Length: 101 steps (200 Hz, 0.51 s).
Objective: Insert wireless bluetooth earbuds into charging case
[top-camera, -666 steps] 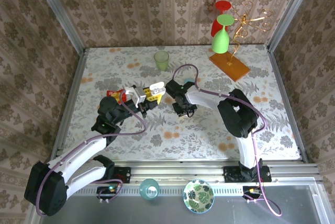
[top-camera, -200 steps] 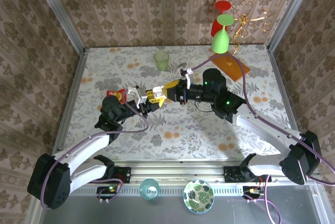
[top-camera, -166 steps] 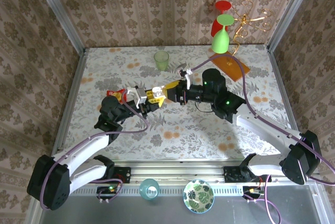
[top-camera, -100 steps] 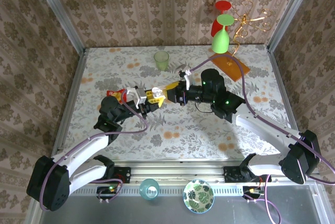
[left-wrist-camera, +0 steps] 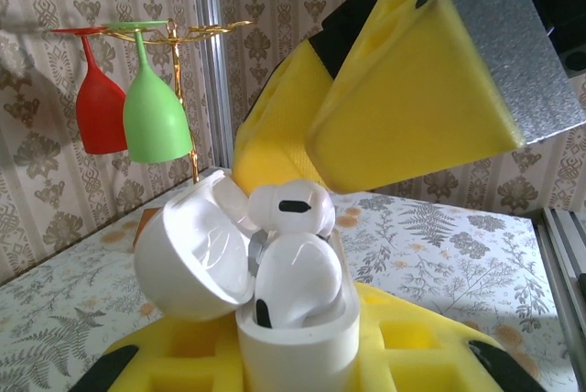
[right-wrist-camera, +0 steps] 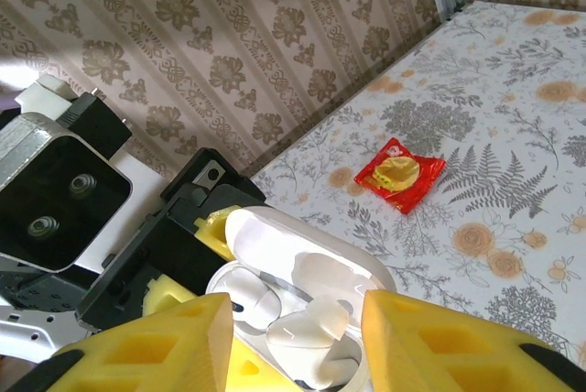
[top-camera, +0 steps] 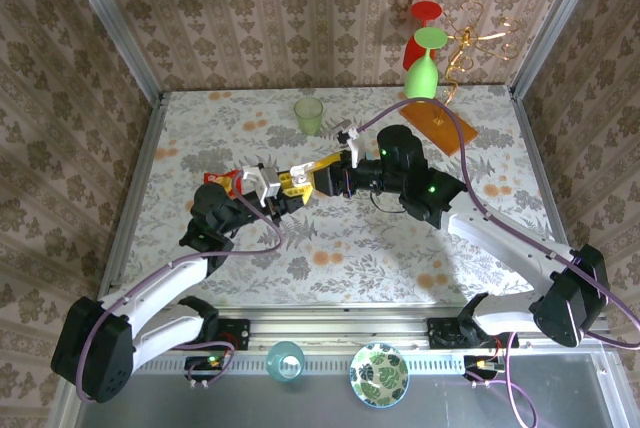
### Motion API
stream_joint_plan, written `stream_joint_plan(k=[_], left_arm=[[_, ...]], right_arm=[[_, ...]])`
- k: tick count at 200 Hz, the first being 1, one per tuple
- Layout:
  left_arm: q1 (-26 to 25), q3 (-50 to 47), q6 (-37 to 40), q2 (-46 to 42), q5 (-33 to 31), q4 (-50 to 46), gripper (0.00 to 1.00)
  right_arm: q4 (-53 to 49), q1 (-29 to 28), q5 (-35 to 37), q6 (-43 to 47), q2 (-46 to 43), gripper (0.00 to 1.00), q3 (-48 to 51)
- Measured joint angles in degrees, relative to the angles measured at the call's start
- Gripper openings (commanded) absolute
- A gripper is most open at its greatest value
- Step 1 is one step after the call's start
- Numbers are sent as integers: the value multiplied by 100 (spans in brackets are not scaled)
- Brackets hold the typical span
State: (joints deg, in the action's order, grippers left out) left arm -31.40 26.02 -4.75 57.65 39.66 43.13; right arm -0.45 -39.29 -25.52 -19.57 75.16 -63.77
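My left gripper is shut on the white charging case, holding it upright between yellow pads with the lid swung open. One white earbud sits in the case, and the second earbud rests higher, at the rim. My right gripper hovers just above the open case, open, its yellow fingers either side of the earbuds and touching neither. From the left wrist, those fingers loom over the case.
A red snack packet lies on the floral table beside the left arm. A green cup stands at the back. A rack with red and green glasses stands on a wooden base back right. A bowl sits below the near rail.
The right arm has swung up and out from a folded pose, and over the last second its gripper has edged left, onto the open case. The left arm has held still.
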Motion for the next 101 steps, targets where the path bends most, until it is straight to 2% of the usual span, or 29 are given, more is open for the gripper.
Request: stream_joint_plan(k=[26, 41, 101], left_arm=[[0, 0, 0, 59, 9, 2, 0], [-2, 2, 0, 59, 68, 55, 0], [-7, 31, 37, 63, 52, 87, 0]], right_arm=[[-85, 0, 142, 52, -59, 60, 0], [-157, 9, 313, 111, -96, 63, 0], [-568, -35, 610, 186, -96, 56, -151]])
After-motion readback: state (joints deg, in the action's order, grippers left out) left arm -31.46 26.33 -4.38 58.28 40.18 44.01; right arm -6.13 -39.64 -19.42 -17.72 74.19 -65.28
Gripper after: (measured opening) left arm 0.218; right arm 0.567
